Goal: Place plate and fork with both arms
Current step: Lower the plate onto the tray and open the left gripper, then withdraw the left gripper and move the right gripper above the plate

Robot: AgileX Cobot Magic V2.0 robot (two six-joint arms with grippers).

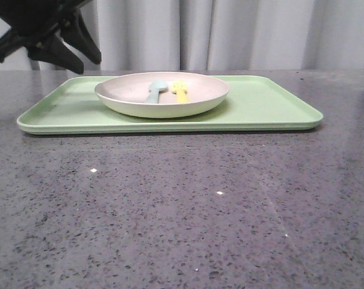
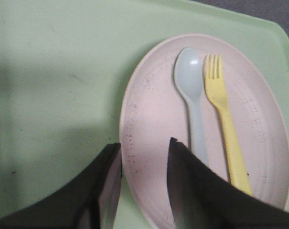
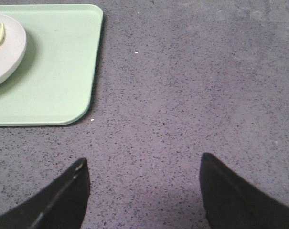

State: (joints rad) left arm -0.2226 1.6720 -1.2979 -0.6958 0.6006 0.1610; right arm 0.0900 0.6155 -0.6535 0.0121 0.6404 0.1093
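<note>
Both grippers are open: the left gripper [image 2: 144,157] is near the plate [image 2: 154,119] rim; the right gripper [image 3: 144,181] hovers over the table [image 3: 192,86].

Dark grey speckled stone counter [image 1: 182,217] fills the lower frame, pale grey pleated curtains [image 1: 242,33] hang across the top, soft even lighting.
</note>
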